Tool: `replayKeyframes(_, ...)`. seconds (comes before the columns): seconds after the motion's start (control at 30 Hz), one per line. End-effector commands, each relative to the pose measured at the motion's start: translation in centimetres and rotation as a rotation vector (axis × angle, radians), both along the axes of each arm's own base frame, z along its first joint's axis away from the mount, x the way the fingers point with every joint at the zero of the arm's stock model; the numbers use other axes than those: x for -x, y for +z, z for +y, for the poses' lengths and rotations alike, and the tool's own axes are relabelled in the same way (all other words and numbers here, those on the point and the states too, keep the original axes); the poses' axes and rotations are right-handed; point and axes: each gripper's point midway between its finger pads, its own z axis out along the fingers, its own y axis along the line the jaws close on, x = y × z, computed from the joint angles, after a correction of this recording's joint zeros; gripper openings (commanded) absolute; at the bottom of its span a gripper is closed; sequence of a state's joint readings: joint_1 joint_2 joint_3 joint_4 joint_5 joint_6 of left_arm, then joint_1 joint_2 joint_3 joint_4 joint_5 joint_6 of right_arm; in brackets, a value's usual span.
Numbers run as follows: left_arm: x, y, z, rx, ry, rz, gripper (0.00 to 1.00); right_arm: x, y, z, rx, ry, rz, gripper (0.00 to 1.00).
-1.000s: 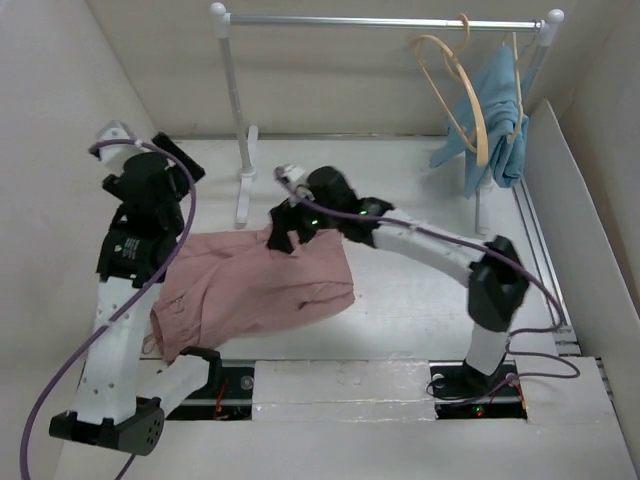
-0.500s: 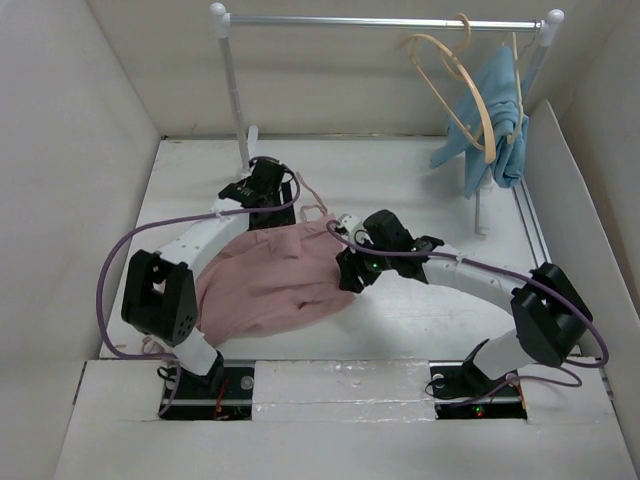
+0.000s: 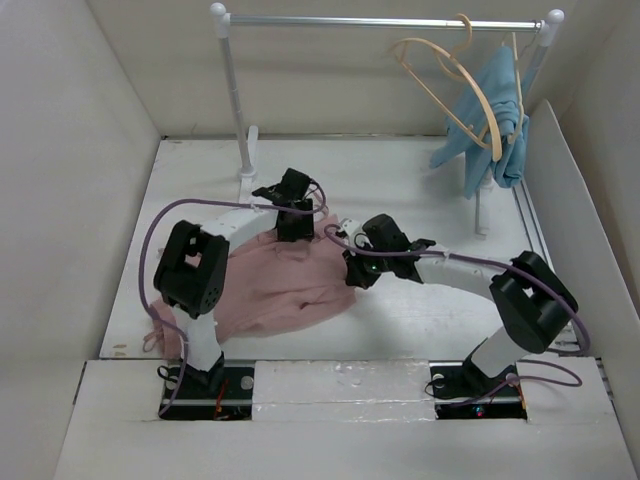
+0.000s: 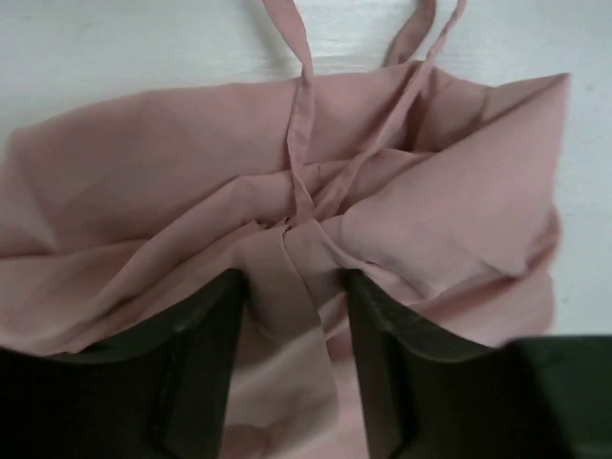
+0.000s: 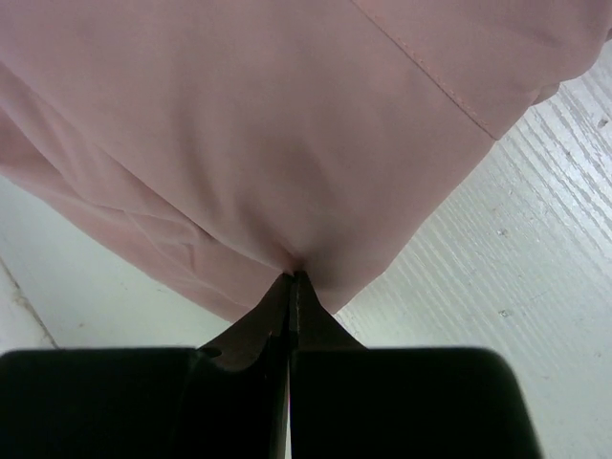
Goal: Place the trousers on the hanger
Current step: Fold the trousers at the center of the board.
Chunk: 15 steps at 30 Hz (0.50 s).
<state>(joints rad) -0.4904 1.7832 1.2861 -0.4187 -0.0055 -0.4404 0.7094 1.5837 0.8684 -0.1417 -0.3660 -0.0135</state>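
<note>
The left end effector (image 4: pixel 292 320) is closing on a bunched fold at the drawstring waist of the trousers (image 3: pixel 280 285). Creases converge at its fingertips, which indicates tension in the cloth. The right end effector (image 5: pixel 292 279) is fully clamped on a thin edge of the same garment, with fabric fanning away ahead of its tips. Taking hold of two separated points probably serves to lift the trousers spread rather than crumpled.

The bulk of the trousers lies on the tabletop (image 3: pixel 420 180), below the left end effector and between it and the right one, trailing back toward the left arm base. The hanger (image 3: pixel 468 70) hangs on the rail (image 3: pixel 340 20), well apart from both end effectors, up and to the right of the right one, beside a light-blue garment (image 3: pixel 500 100).
</note>
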Motion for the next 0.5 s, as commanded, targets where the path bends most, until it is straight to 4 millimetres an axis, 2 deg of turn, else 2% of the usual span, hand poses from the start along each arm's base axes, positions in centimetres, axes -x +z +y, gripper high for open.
replayKeyframes(0.0,-1.3,-0.8,-1.3,0.037,0.007,0.019,0.41,-0.5,1.2,-0.5,-0.007,-0.004,-0.068,0.00)
replayKeyframes(0.03,-1.6,-1.5,-1.6,0.039,0.007,0.030,0.36,-0.1,2.1,-0.5,-0.017,-0.001,-0.088,0.00)
replayKeyframes(0.07,-2.2,-2.0,-1.9,0.043,0.011,0.024,0.10,0.6,2.3,-1.4,0.001,-0.007,-0.101,0.00)
replayKeyframes(0.1,-2.2,-2.0,-1.9,0.044,0.013,0.024,0.10,0.6,2.3,-1.4,0.001,-0.007,-0.102,0.00)
replayKeyframes(0.17,-3.2,-2.0,-2.0,0.035,0.030,0.007,0.00,1.3,1.5,-2.4,0.030,-0.021,-0.089,0.00)
replayKeyframes(0.23,-3.8,-1.7,-2.4,0.043,0.037,0.000,0.00,2.0,1.4,-2.3,0.020,-0.008,-0.087,0.00)
replayKeyframes(0.27,-4.6,-1.0,-2.7,0.052,0.037,-0.017,0.00,2.3,1.1,-2.5,0.022,-0.006,-0.075,0.00)
replayKeyframes(0.33,-6.0,-0.9,-2.8,0.028,0.051,-0.040,0.00,2.9,0.0,-3.1,0.042,-0.016,-0.054,0.00)
replayKeyframes(0.43,-7.1,-0.7,-2.9,0.011,0.059,-0.051,0.00,2.8,0.6,-3.0,0.040,-0.008,-0.060,0.00)
replayKeyframes(0.47,-7.8,0.4,-3.4,0.022,0.049,-0.068,0.00,2.7,1.0,-3.0,0.036,-0.008,-0.067,0.00)
